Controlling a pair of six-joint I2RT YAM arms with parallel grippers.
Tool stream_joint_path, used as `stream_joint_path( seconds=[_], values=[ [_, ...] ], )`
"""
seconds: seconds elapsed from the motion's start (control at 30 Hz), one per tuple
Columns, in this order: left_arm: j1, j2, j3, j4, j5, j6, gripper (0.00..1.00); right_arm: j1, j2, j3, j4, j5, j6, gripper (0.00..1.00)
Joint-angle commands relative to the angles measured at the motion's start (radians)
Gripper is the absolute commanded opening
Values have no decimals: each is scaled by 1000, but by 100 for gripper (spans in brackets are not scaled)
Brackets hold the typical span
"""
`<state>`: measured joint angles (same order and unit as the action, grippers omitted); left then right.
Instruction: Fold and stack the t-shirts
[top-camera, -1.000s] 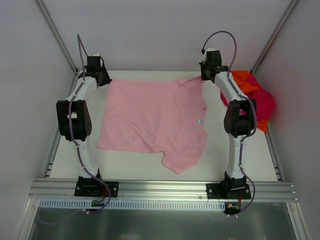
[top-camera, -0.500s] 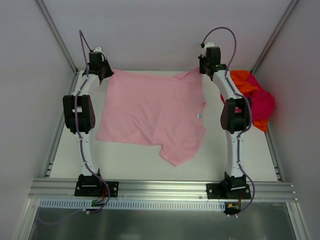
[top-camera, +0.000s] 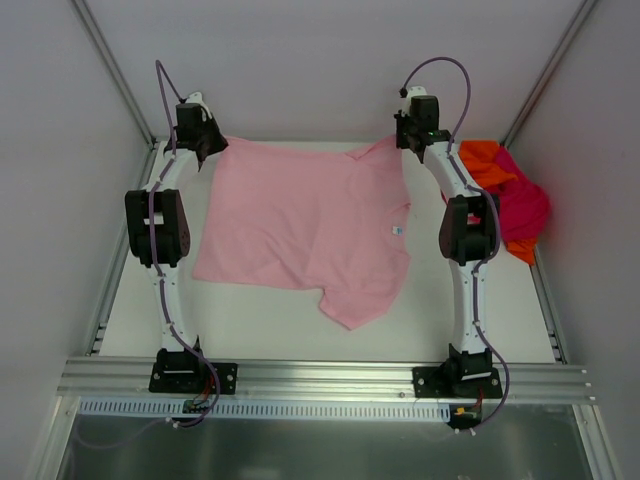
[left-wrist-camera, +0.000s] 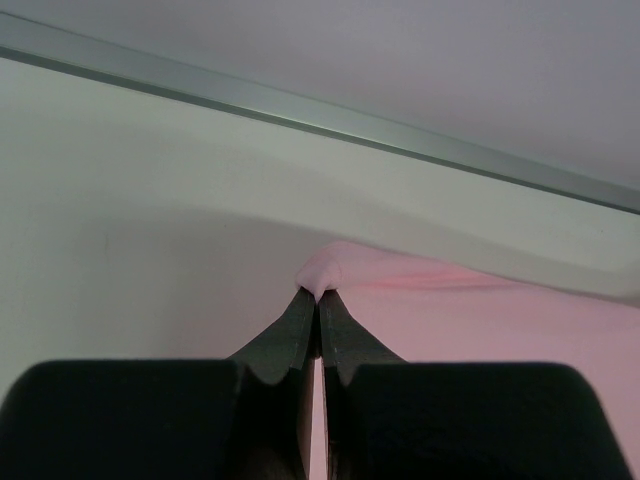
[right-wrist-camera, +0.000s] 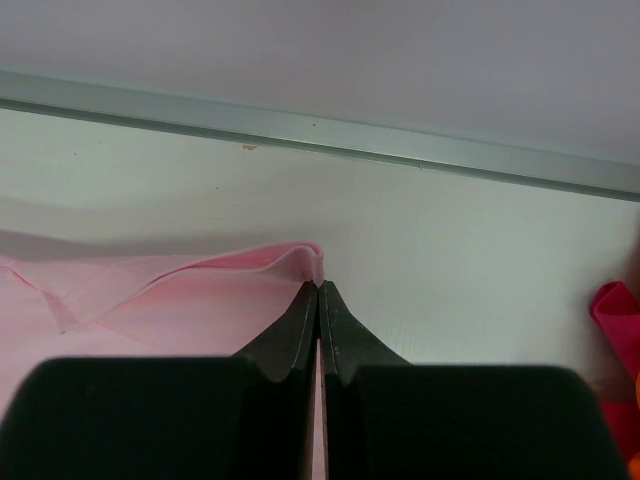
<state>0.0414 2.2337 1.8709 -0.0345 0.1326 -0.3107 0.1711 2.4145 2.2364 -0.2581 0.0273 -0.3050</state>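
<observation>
A pink t-shirt (top-camera: 305, 225) lies spread over the middle of the white table, collar tag to the right. My left gripper (top-camera: 213, 143) is shut on its far left corner; the left wrist view shows pink cloth (left-wrist-camera: 330, 270) pinched between the closed fingertips (left-wrist-camera: 298, 318). My right gripper (top-camera: 401, 143) is shut on its far right corner, the cloth (right-wrist-camera: 280, 262) bunched at the tips in the right wrist view. Both arms are stretched to the far edge of the table.
A heap of orange (top-camera: 487, 160) and magenta (top-camera: 525, 205) shirts lies at the far right edge, also showing in the right wrist view (right-wrist-camera: 618, 312). An aluminium rail (right-wrist-camera: 320, 130) and the back wall close off the far side. Grey walls stand left and right.
Both grippers have carried the shirt's far corners toward the back wall, pulling the shirt away from me and stretching its far edge. In the last half second they barely moved.
</observation>
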Motion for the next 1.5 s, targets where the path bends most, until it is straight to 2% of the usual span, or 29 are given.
stream_joint_path(
  seconds=[0.0, 0.1, 0.27, 0.63, 0.73, 0.97, 1.13, 1.47],
  values=[
    [11, 4, 8, 41, 24, 7, 0, -10, -11, 40, 33, -4, -5, 1],
    [11, 6, 40, -22, 15, 39, 0, -10, -14, 37, 28, -4, -11, 1],
    [11, -5, 47, -38, 19, 79, 0, -9, -11, 35, 29, -10, 10, 1],
    [12, 35, 67, 60, 64, 174, 0, -8, -9, 58, 43, -17, 24, 1],
    [11, 35, 47, 91, 68, 185, 0, -7, -23, 57, 45, -17, 24, 1],
    [12, 3, -55, 195, 124, 203, 0, -7, -84, -6, 66, -127, 76, 1],
    [34, -22, -131, 286, 206, 263, 0, -8, -121, -55, 77, -127, 72, 1],
    [75, -31, -179, 374, 295, 240, 0, -8, -144, -74, 80, -125, 66, 1]
  ],
)
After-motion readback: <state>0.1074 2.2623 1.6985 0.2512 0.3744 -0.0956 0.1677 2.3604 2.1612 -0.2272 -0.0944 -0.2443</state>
